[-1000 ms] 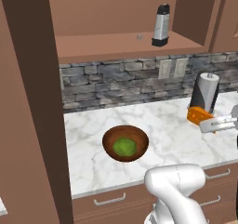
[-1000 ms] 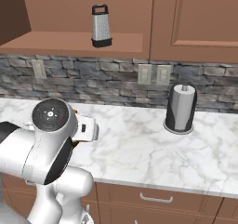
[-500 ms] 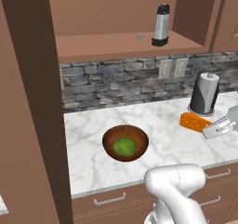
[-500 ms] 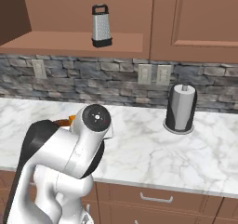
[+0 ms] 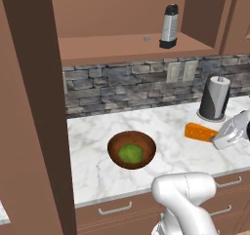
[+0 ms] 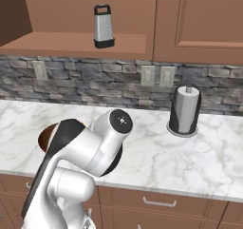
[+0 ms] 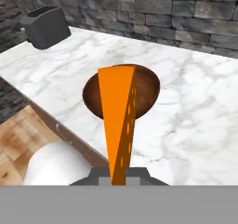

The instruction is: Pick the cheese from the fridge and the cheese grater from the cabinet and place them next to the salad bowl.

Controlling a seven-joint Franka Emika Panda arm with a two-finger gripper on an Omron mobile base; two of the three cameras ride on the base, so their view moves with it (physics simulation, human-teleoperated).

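**kitchenbot_fan:** So where was the cheese point(image 5: 199, 131) at that point? From the left base camera it looked like it was just floating over the counter point(image 5: 171, 127).

**panda_watcher:** Nah, it was held. The gripper point(image 5: 215, 139) was clamped shut on the thin end of the wedge, and the wedge stuck straight out ahead of the fingers. In the hand camera the cheese point(image 7: 118, 121) ran lengthwise away from the jaws, thick end pointing right at the salad bowl point(image 7: 122, 92).

**kitchenbot_fan:** So the bowl was dead ahead?

**panda_watcher:** Yep, that's what the next move hangs on. Taking the salad bowl point(image 5: 132, 149) as the anchor: the cheese sat well off to the bowl's right, on the paper towel holder point(image 5: 214, 98) side, with its long axis aimed back toward the bowl. Push along that axis and it heads toward the bowl, I'd guess.

**kitchenbot_fan:** Was it touching the counter yet?

**panda_watcher:** Hard to say, the wedge looked low but I couldn't tell whether it was resting or hovering (no clear shadow gap in either view).

**kitchenbot_fan:** And the grater?

**panda_watcher:** The cheese grater point(image 6: 103, 26) was upright on the cabinet point(image 6: 71, 42) shelf, above and behind the bowl, untouched.
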